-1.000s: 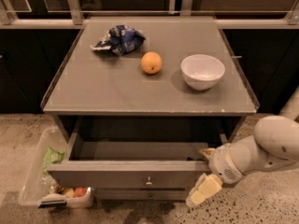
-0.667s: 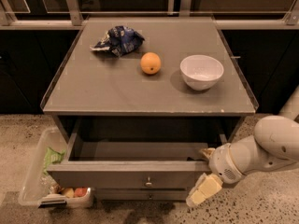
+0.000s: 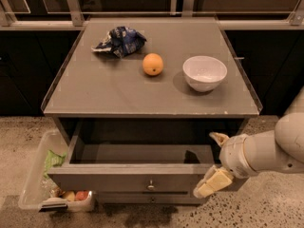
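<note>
My gripper [image 3: 214,160] sits at the right front corner of an open drawer [image 3: 128,179] under a grey table [image 3: 118,96]. Its fingers are spread: one fingertip [image 3: 218,137] is inside the drawer and the other [image 3: 209,184] is outside the front panel. It holds nothing. The drawer looks empty inside, and a small knob [image 3: 151,186] sits on its front. On the tabletop are an orange [image 3: 153,64], a white bowl [image 3: 204,73] to its right, and a crumpled blue chip bag [image 3: 118,41] at the back left.
A clear plastic bin [image 3: 31,186] with a green item and some fruit stands on the floor left of the drawer. A railing and dark cabinets run behind the table. Speckled floor lies in front.
</note>
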Tool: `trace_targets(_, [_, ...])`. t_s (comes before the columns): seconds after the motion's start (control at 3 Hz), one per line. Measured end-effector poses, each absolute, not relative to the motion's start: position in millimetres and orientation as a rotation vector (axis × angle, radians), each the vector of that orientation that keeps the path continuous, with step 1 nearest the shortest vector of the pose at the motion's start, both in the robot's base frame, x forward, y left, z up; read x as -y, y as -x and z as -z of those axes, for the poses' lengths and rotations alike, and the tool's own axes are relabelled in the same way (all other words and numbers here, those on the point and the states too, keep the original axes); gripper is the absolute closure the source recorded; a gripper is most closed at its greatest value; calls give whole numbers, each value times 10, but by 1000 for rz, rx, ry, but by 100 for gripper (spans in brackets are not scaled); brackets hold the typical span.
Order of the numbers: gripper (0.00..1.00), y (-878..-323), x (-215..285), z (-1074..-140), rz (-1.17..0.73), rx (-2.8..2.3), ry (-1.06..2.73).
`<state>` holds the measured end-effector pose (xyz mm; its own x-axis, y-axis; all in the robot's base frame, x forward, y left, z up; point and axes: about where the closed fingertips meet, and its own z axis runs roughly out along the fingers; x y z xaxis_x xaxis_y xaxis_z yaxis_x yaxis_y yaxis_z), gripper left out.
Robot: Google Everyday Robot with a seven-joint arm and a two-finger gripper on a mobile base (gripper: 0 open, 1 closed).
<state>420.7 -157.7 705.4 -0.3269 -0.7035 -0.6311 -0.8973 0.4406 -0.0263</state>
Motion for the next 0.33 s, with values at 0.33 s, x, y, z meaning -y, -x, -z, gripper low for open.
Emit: trace_targets(0.33, [0, -4229, 1583, -7107, -418, -2113, 1342])
